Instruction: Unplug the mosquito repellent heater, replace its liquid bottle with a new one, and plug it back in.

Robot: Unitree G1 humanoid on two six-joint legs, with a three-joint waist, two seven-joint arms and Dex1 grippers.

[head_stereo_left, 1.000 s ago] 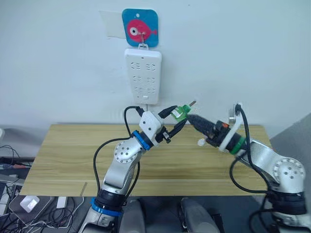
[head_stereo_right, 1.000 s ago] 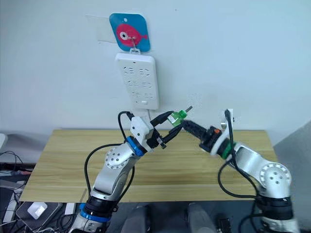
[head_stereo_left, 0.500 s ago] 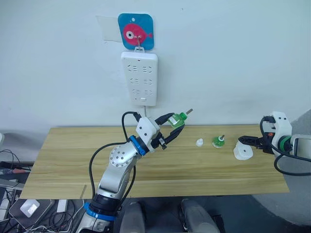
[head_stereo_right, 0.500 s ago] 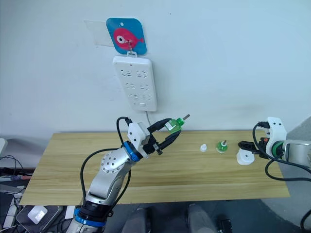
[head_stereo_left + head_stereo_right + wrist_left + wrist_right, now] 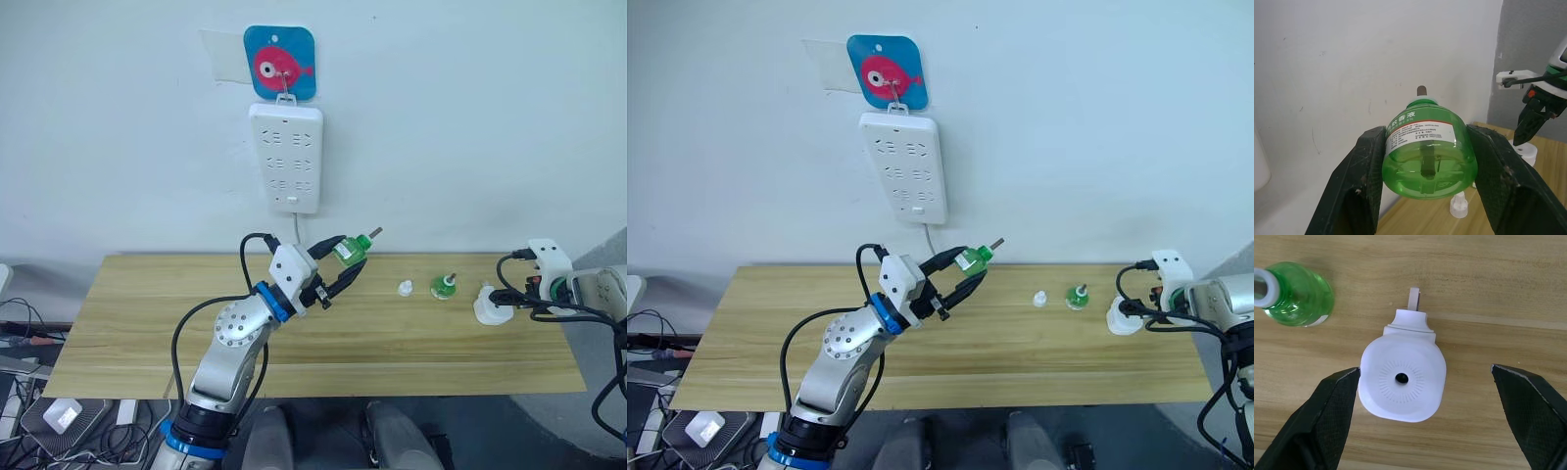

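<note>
Heater [image 5: 1401, 379]: we find it lying on the wooden table [image 5: 147, 323] near the right end, round face up, dark centre hole toward the wrist camera. Its long axis lies flat on the table, and a plug prong [image 5: 1414, 298] juts from the narrower end. Not plugged into the wall power strip [image 5: 286, 157].

Right gripper [image 5: 1425, 406]: we see its fingers spread wide, one on each side of the heater, one fingertip just beside the casing, the other well apart; nothing clamped.

Left gripper [image 5: 1425, 171]: raised over the table below the power strip, fingers closed on a green bottle [image 5: 1426, 152]. The bottle is held by its sides, with the wick pointing away from the wrist, up and toward the robot's right in the head view.

Second green bottle [image 5: 443, 287]: upright on the table, just left of the heater, wick up.

Small white cap [image 5: 404, 288]: on the table, left of that second bottle, apart from it.

Fish sign [image 5: 281, 64]: on the wall above the power strip.
</note>
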